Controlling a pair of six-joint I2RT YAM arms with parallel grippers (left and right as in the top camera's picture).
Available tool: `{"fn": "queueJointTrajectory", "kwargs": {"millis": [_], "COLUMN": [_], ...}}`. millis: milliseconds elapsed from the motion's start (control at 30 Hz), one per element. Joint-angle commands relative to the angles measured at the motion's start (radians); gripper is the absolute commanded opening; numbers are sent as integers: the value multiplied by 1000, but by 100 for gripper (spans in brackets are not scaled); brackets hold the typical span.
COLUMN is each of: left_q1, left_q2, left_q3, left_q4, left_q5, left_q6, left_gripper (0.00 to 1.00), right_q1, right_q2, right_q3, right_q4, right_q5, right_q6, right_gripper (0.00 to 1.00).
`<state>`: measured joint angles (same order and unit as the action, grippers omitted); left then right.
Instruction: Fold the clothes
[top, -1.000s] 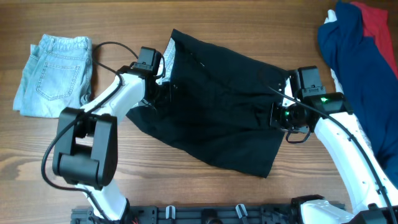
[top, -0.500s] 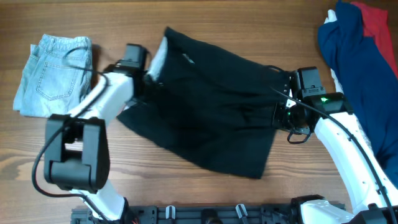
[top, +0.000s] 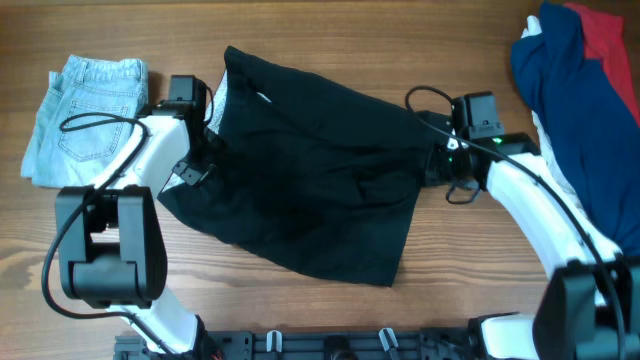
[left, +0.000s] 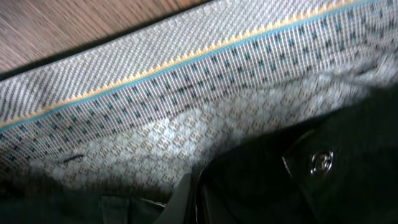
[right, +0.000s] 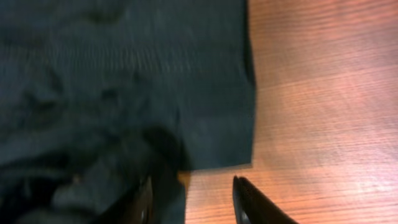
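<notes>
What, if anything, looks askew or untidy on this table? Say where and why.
The black garment lies crooked across the middle of the table, rumpled near its right edge, with its patterned lining turned out at the left edge. The navy and red clothes sit in a loose heap at the right.

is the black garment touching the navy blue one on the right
Apart. Overhead shows bare table between the black garment and the navy blue one.
</notes>
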<state>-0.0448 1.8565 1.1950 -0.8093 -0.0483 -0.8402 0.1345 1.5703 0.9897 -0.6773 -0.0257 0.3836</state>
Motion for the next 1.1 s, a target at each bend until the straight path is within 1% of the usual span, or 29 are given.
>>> {"fn": "queueJointTrajectory", "kwargs": {"millis": [0,133,167,200,233,300,400,467,500,600,700,733,800,833,867,967,1067], "left_q1": [-32,-50,-50,-50,-50,-50,-50,-50,-50,-50,-50,-50,-50,-50,-50,-50,-50], "left_q2": [-22,-22,-22,-22,-22,-22,-22,-22,-22,-22,-22,-22,-22,-22,-22,-22,-22], "left_q3": [-2,-3,-4,-4,-4,-4,-4,-4,-4,-4,-4,-4,-4,-4,-4,-4,-4], "left_q4": [-18,-23,-24,-26,-27,-27,-31,-31,-29,18,127,160,208,220,222,206,171], "left_q5": [-25,-39,-39,-39,-39,-39,-39,-39,-38,10,109,141,182,187,186,177,161], "left_q6": [-2,-2,-2,-2,-2,-2,-2,-2,-7,-13,-13,-14,-14,-14,-13,-6,-1], "left_gripper": [4,4,4,4,4,4,4,4,4,4,4,4,4,4,4,4,4], "right_q1": [-4,-4,-4,-4,-5,-9,-40,-85,-105,-154,-191,-196,-198,-195,-193,-191,-191], "right_q2": [96,178,198,221,240,266,297,301,301,303,304,304,304,304,304,301,293], "right_q3": [13,13,13,13,13,13,21,46,61,119,196,227,274,295,312,339,340], "right_q4": [104,216,238,269,293,335,406,455,471,482,457,431,373,334,294,179,9], "right_q5": [-19,-21,-21,-20,-20,-19,-11,-10,-21,-44,-70,-77,-81,-81,-81,-81,-87], "right_q6": [-6,11,15,32,47,76,176,267,287,296,225,183,104,64,20,-49,-50], "right_gripper": [50,50,48,34,4,4,4,4,4,4,4,4,18,36,44,49,52]}}
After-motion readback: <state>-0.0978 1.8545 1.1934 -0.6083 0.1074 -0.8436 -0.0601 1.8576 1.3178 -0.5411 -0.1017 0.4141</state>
